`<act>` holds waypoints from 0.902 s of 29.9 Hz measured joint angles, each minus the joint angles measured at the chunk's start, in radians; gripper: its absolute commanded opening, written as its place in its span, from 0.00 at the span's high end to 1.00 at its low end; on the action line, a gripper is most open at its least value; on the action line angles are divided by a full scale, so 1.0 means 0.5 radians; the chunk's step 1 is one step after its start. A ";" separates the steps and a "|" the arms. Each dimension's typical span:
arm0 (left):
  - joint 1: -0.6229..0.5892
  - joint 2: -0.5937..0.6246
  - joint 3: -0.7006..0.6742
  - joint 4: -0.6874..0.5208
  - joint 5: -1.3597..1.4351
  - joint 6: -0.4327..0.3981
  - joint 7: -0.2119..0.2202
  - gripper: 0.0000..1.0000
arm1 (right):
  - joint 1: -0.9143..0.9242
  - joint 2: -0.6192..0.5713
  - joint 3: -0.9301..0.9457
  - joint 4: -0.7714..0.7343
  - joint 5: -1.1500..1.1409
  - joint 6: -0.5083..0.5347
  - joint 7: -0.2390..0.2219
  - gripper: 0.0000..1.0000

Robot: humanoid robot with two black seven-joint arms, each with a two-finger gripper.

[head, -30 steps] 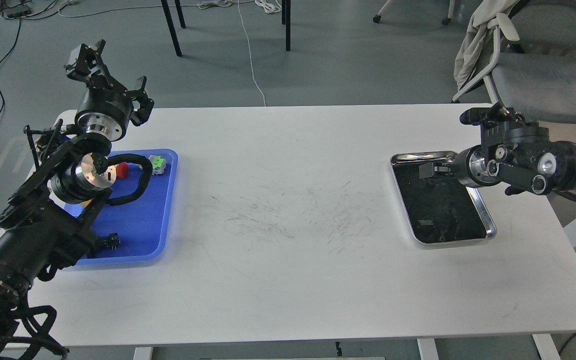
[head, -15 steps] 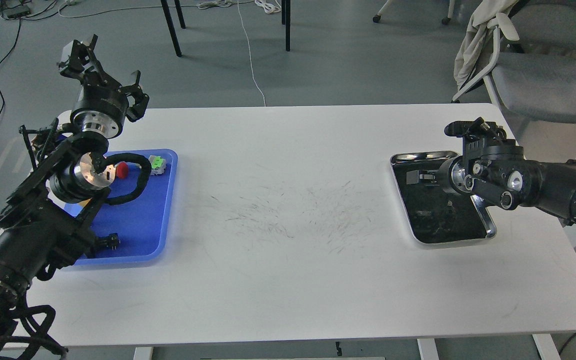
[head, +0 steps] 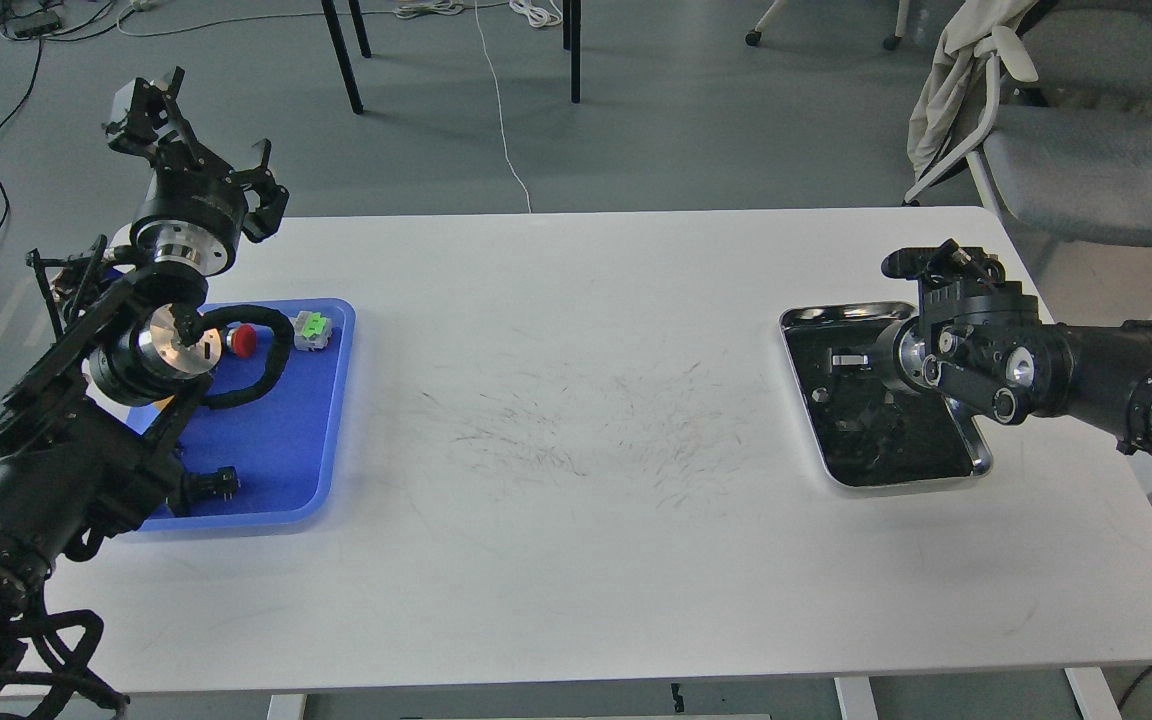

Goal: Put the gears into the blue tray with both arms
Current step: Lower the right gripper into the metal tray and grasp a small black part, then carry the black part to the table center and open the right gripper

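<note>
From the head view, the left claw (head: 198, 135) has drifted further up and left since a second ago, raised beyond the desk's (head: 576, 560) far left corner with its fingers spread and empty. The right claw (head: 848, 358) has slid leftward and lower over the steel tray (head: 976, 455); whether it is open or closed cannot be told. One small gear (head: 820, 394) lies in that steel tray. The blue tray (head: 321, 470) holds a red-capped switch (head: 243, 340) and a green-capped switch (head: 313, 329).
</note>
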 measured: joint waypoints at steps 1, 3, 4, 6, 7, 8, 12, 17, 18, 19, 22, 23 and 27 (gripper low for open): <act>0.000 0.002 0.000 0.000 0.000 0.000 0.000 0.02 | 0.003 0.000 -0.006 0.000 -0.001 0.000 0.000 0.87; 0.000 0.011 0.001 0.000 0.000 0.000 0.000 0.02 | 0.006 0.000 -0.014 0.000 -0.002 0.000 -0.001 0.98; 0.000 0.015 0.001 0.000 0.000 0.000 0.000 0.02 | 0.007 0.000 -0.016 0.000 -0.002 0.001 -0.001 0.98; 0.000 0.019 0.001 0.000 0.000 0.000 0.000 0.02 | 0.010 0.000 -0.018 0.001 -0.002 0.002 -0.002 0.98; 0.000 0.020 0.001 0.001 0.000 0.000 0.000 0.02 | 0.012 0.000 -0.019 0.004 -0.003 0.007 -0.002 0.98; 0.000 0.021 0.001 0.001 0.000 0.000 0.000 0.02 | 0.014 0.000 -0.019 0.005 -0.003 0.012 -0.002 0.98; 0.000 0.022 0.001 0.001 0.002 0.000 0.000 0.02 | 0.056 0.000 -0.016 0.014 -0.002 0.024 -0.001 0.98; 0.000 0.022 0.000 0.003 0.003 0.000 0.000 0.02 | 0.297 -0.003 0.024 0.096 0.019 0.021 -0.001 0.98; -0.001 0.023 0.000 0.003 0.003 0.000 0.000 0.02 | 0.377 -0.013 0.059 0.145 0.027 0.019 -0.004 0.98; -0.001 0.023 0.001 0.003 0.003 0.000 0.000 0.02 | 0.448 -0.028 0.103 0.194 0.033 0.017 -0.008 0.98; -0.005 0.026 0.002 0.004 0.003 0.000 0.000 0.02 | 0.648 -0.111 0.349 0.340 0.042 0.010 -0.004 0.98; -0.006 0.026 0.002 0.005 0.003 0.000 0.000 0.02 | 0.691 -0.129 0.464 0.371 0.044 0.004 0.011 0.98; -0.011 0.025 0.001 0.006 0.003 0.000 0.000 0.02 | 0.720 -0.062 0.938 0.471 0.134 -0.043 0.114 0.98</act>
